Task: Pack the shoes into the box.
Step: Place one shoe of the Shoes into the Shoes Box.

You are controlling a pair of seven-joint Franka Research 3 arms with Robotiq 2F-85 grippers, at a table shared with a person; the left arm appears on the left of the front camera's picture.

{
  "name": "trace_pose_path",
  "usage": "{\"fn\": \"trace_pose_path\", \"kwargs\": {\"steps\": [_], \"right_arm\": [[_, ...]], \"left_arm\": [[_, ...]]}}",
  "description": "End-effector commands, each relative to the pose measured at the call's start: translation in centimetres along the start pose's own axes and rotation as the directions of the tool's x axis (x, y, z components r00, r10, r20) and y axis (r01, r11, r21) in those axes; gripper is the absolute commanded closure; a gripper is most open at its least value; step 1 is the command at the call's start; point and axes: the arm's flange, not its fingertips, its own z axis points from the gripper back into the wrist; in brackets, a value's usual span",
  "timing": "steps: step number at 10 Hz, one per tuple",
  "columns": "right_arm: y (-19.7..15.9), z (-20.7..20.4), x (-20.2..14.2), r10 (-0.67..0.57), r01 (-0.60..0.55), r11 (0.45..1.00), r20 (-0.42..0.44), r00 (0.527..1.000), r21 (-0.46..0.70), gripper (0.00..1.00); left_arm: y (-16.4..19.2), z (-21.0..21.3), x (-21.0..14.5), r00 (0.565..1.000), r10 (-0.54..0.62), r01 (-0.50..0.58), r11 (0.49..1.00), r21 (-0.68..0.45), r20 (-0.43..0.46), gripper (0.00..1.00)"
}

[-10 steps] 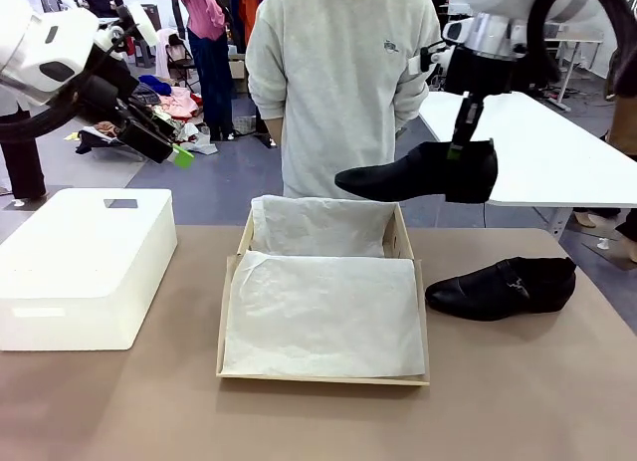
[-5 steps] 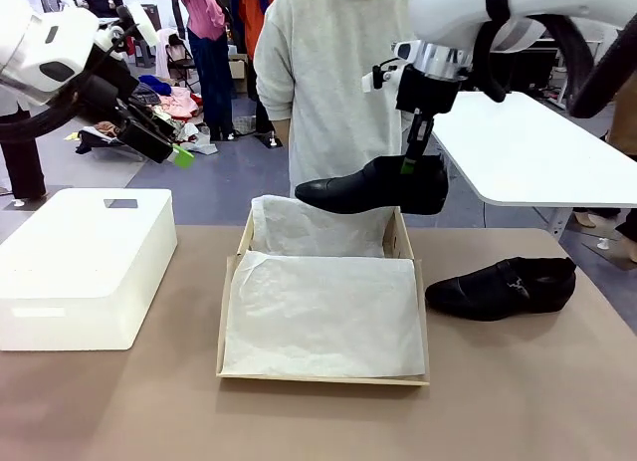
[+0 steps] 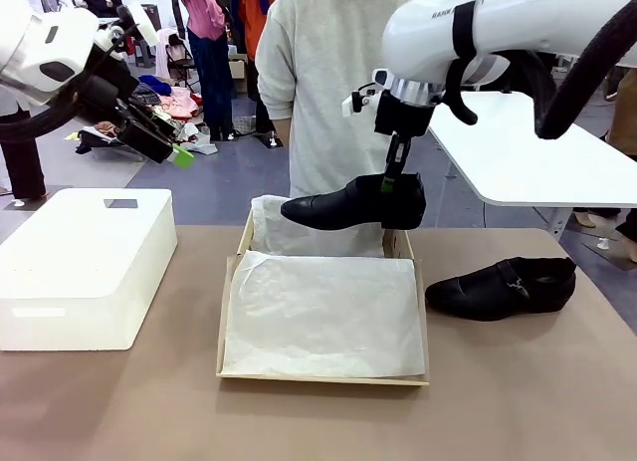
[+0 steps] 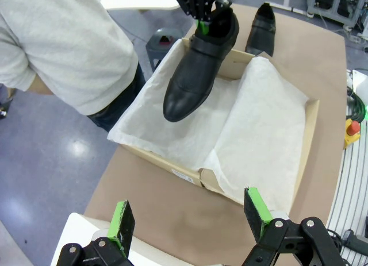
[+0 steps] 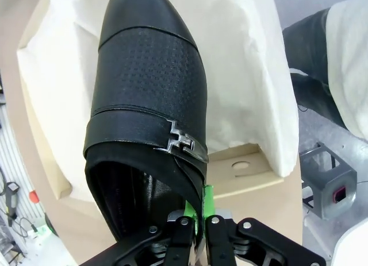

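The right hand is clenched on the heel rim of a shoe and, in the front view, hangs above the far end of the box. The shoe is level in the air, long axis across the box's width, toe toward the box's left wall. The other shoe lies on the surface just right of the box, toe toward it. Neither is packed yet: one to lower, one to fetch. The left hand is raised well left of the box. In the left wrist view its fingers stand spread, released and empty. In the right wrist view the toe points away from the hand, over the tissue lining the box.
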Motion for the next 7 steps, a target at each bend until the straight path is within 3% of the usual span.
{"fn": "trace_pose_path", "kwargs": {"steps": [1, 7], "right_arm": [[-0.5, -0.4, 1.5, 0.019, -0.02, 1.0, -0.03, 0.999, -0.02, 1.0], [0.1, -1.0, 0.5, 0.015, -0.015, 1.0, -0.013, 1.0, 0.004, 1.0]], "left_arm": [[0.2, 0.0, -0.1, 1.0, -0.008, 0.008, 1.0, -0.014, 0.014, 0.0], [0.2, 0.0, -0.1, 1.0, -0.008, 0.008, 1.0, -0.014, 0.014, 0.0]]}}
